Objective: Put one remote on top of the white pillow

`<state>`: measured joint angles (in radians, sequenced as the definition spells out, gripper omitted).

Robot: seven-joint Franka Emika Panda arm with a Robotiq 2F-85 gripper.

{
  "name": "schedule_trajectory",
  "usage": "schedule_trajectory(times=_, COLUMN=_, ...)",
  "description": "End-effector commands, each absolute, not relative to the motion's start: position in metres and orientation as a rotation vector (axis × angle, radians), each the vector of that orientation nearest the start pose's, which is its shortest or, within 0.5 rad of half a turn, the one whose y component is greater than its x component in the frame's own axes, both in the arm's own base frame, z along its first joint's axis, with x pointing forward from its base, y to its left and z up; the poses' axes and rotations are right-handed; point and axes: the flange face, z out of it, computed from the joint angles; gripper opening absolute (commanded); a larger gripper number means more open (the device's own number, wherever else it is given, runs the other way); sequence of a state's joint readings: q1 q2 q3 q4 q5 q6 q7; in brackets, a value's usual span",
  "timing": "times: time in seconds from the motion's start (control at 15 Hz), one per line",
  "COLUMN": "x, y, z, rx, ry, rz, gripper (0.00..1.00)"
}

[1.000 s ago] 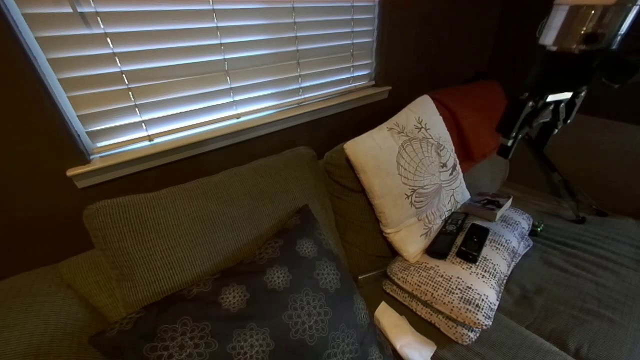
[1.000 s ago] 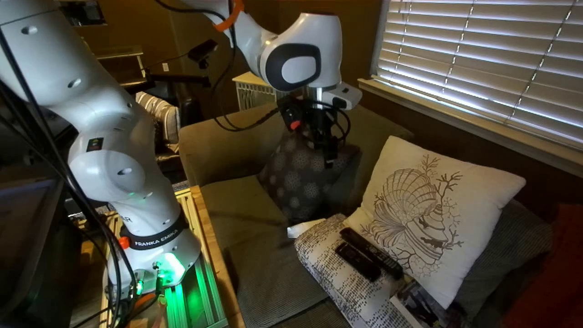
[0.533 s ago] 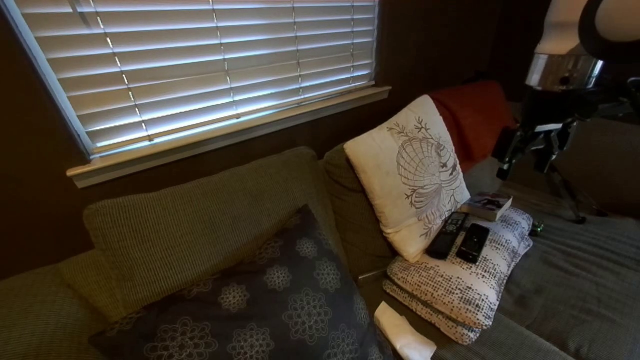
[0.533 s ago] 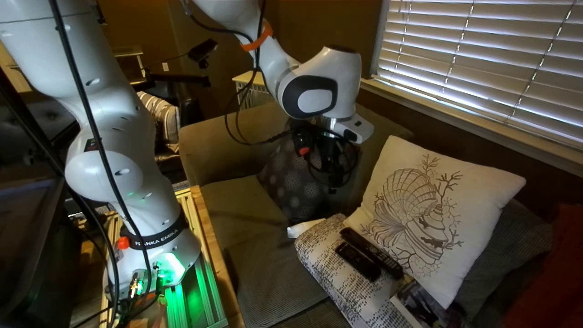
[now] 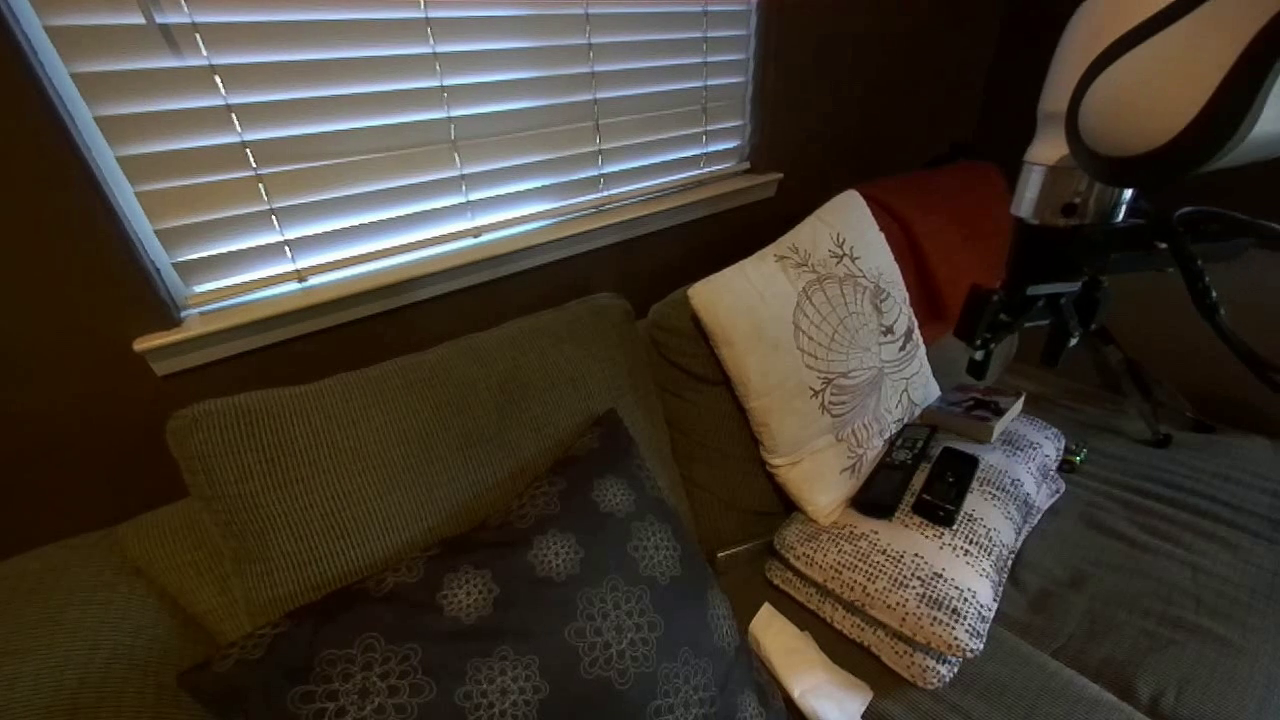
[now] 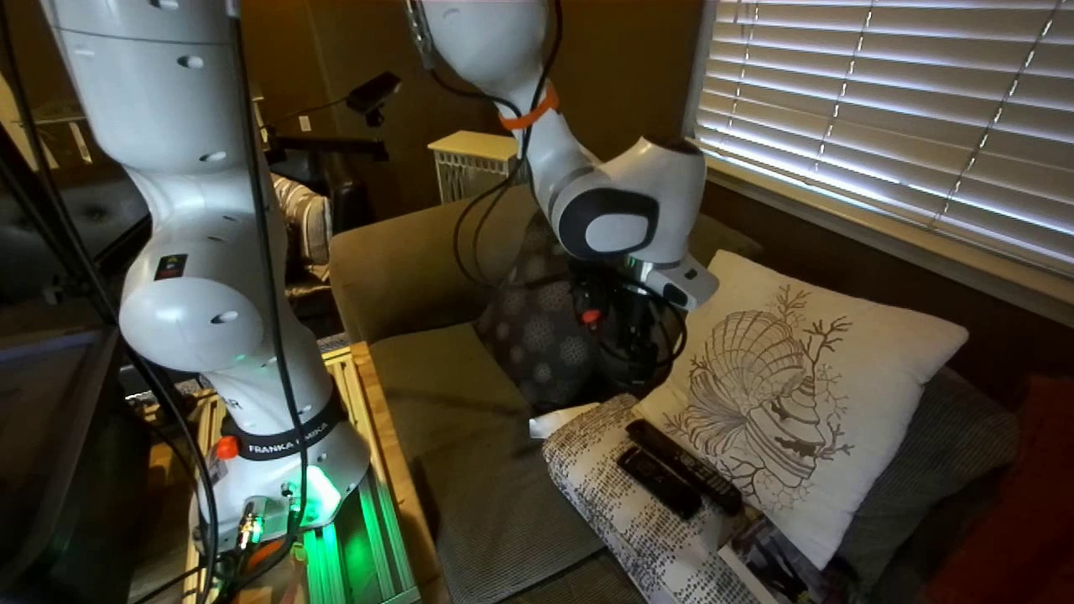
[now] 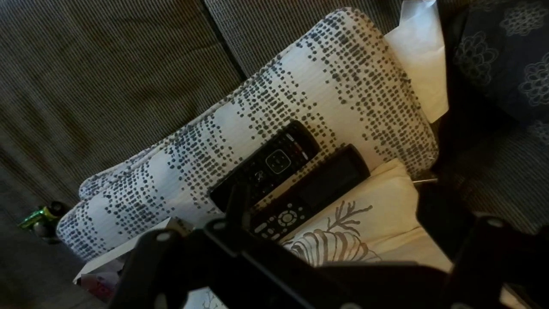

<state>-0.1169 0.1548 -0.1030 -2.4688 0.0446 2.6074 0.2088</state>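
Well apart from the gripper (image 5: 1018, 358), in an exterior view, the black collar (image 6: 273, 446) on the Franka Panda base (image 6: 260, 476) reads "FRANKA EMIKA", a cable (image 6: 301, 436) crossing the second word. Key marks on the remote controls (image 7: 266, 167), lower than the gripper, are too small to read.

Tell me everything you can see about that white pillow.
The white pillow is squarish, of off-white cloth by its look, its front showing brownish-grey seashells and branching coral; printed or stitched, I can't tell. It leans tilted against the couch back, its bottom resting on the dotted cushion. One remote lies along its lower edge, seemingly touching it, and a book sits by a lower corner. Its back is hidden.
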Motion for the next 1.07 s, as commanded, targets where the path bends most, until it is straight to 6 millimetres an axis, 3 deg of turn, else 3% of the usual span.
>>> schedule_trajectory(times=0.0, x=0.481, y=-0.126, z=0.195, rx=-3.022, ry=0.789, rz=0.064, gripper=1.0)
schedule_trajectory(times=0.53, x=0.496, y=-0.165, z=0.142, rx=-2.963, ry=0.927, rz=0.083, gripper=1.0)
schedule_trajectory(times=1.0, x=0.502, y=-0.192, z=0.108, rx=-2.895, ry=1.089, rz=0.126, gripper=1.0)
